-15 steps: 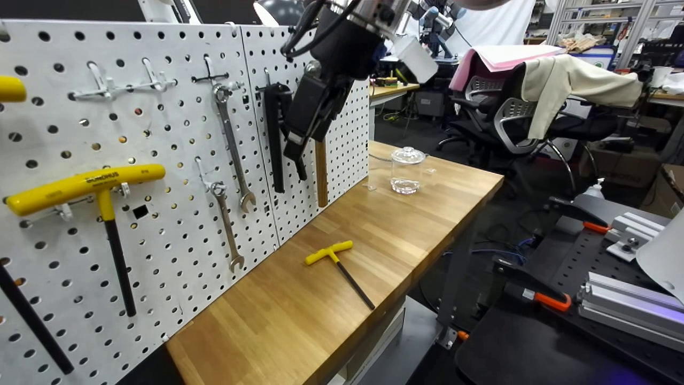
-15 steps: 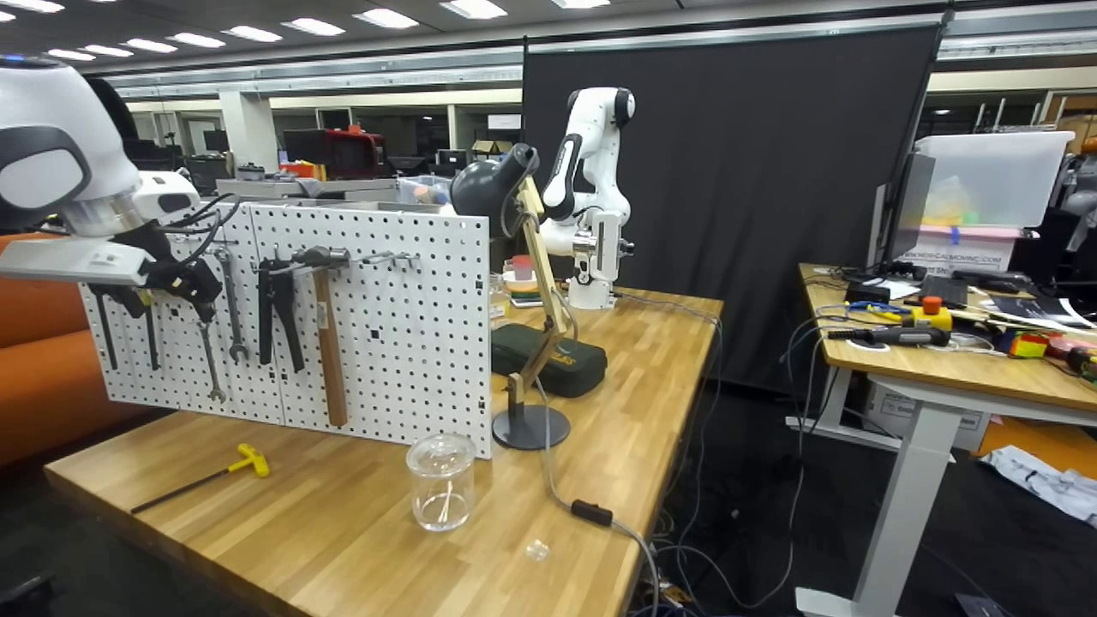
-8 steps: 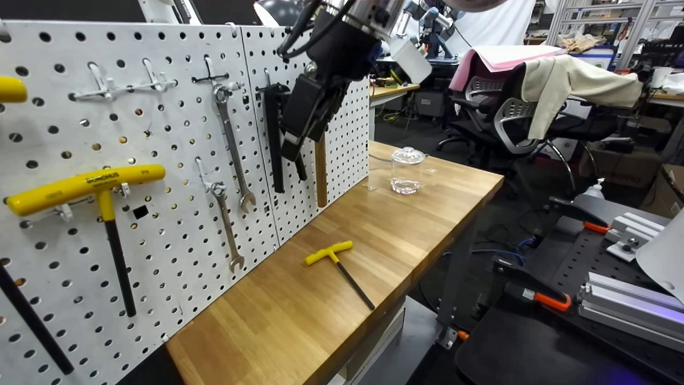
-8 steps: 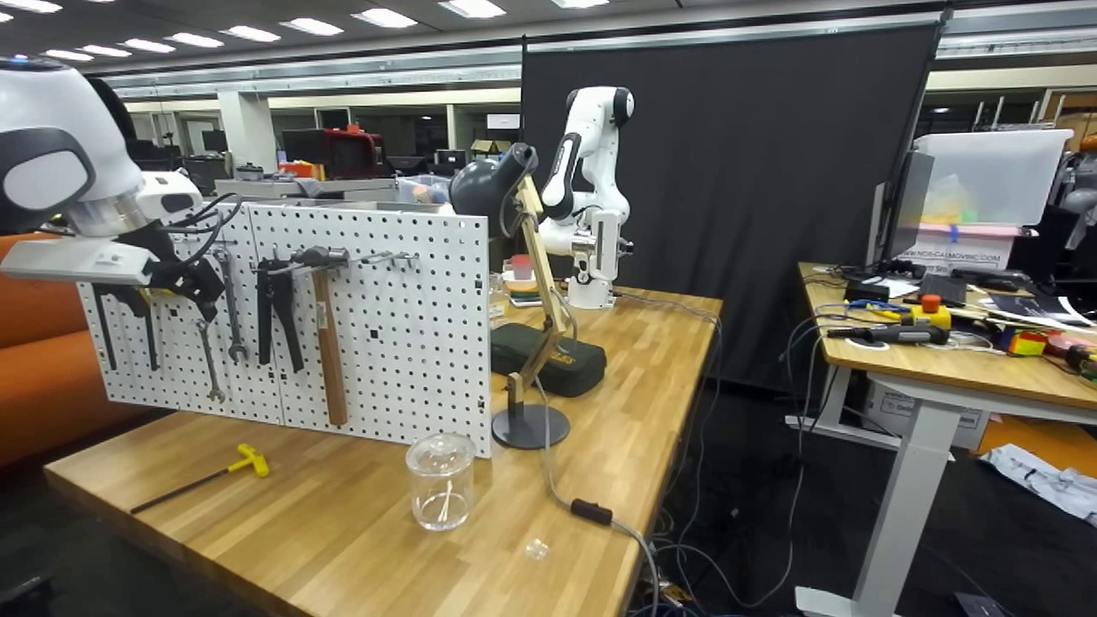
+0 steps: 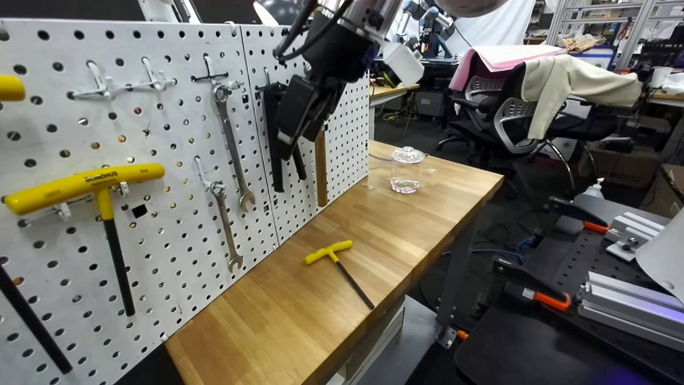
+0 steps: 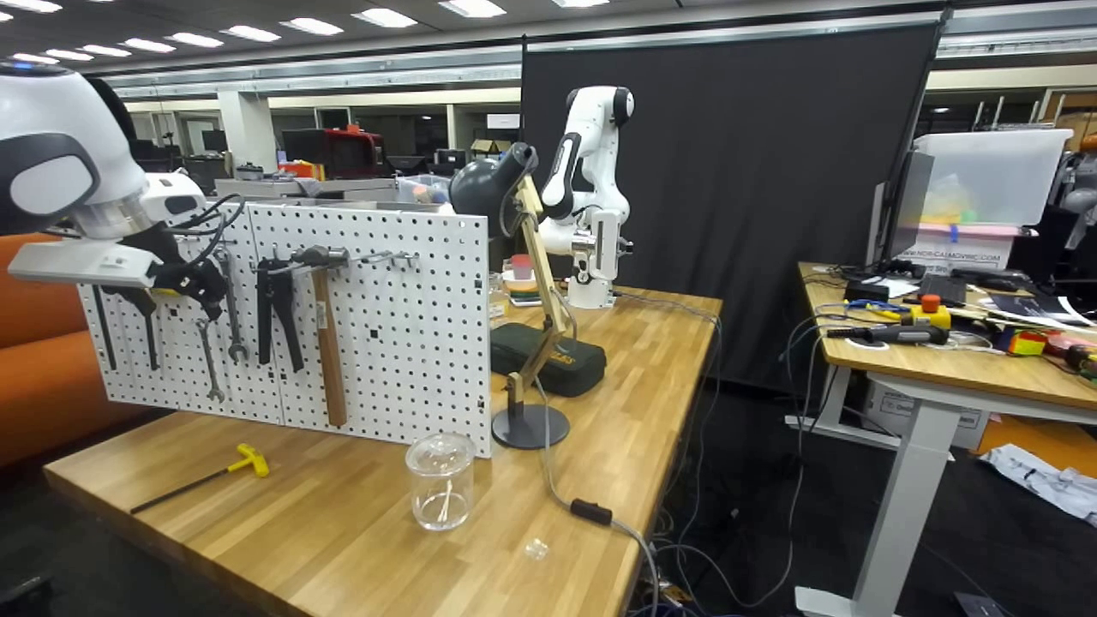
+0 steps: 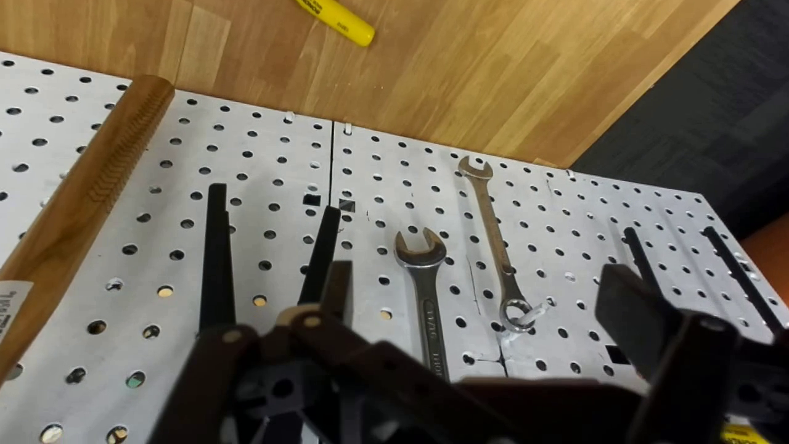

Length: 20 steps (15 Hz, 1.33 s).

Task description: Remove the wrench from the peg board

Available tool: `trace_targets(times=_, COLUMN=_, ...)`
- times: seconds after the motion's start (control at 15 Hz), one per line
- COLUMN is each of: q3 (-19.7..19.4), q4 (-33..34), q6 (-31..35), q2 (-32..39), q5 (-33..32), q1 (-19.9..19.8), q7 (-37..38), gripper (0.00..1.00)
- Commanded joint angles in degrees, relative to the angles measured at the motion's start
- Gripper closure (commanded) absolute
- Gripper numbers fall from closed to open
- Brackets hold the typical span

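Robotics lab, plain as day: a white robot arm [image 6: 64,167] in front of the peg board [image 6: 411,334], another robot arm [image 6: 607,184] on the counter [image 6: 647,360] behind it, ceiling lights [image 6: 473,8] high above it, a cable-strewn desk [image 6: 968,367] well apart from it, and there, beyond the board, office chairs [image 5: 519,116].

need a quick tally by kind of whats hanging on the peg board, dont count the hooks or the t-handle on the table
Wrenches: 2
Yellow T-handles: 2, one cut off by the frame edge in an exterior view
Hammer: 1
Black two-legged implement: 1
Total: 6 in view
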Motion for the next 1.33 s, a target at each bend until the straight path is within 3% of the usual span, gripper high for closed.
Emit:
trace_targets(times=0.0, q3=0.9, q4=3.7, q6=4.7, q2=5.0, q5=3.0, q1=0.3, q7=1.0, gripper=0.0)
trace_targets(times=0.13, q3=1.4, q4=6.0, q6=7.2, q2=7.7, q5=3.7, q1=0.2, q7=1.8, gripper=0.0)
trace_targets(times=0.2, q3=5.4, q4=6.7, q6=8.4, q2=8.9, q5=-3.0, q1=-4.7, q7=7.9, gripper=0.0)
trace_targets(times=0.27, q3=5.6, q4=7.7, q6=9.7, q2=10.5, q5=-4.1, q1=-4.9, q7=9.2, gripper=0.0)
trace_targets(times=0.33, q3=2.6, q4=8.8, q6=10.6, q2=11.8, q5=-0.9, q1=-1.4, q7=7.2, gripper=0.0)
trace_targets(times=0.6, q3=0.2, q4=11.0, q6=13.3, q2=15.2, q5=-1.1, q1=-0.4, q7=8.3, gripper=0.0)
trace_targets(times=1.27, q3=-0.1, q4=14.4, q6=14.5, q2=18.4, q5=-1.0, q1=0.8, q7=9.9, gripper=0.0)
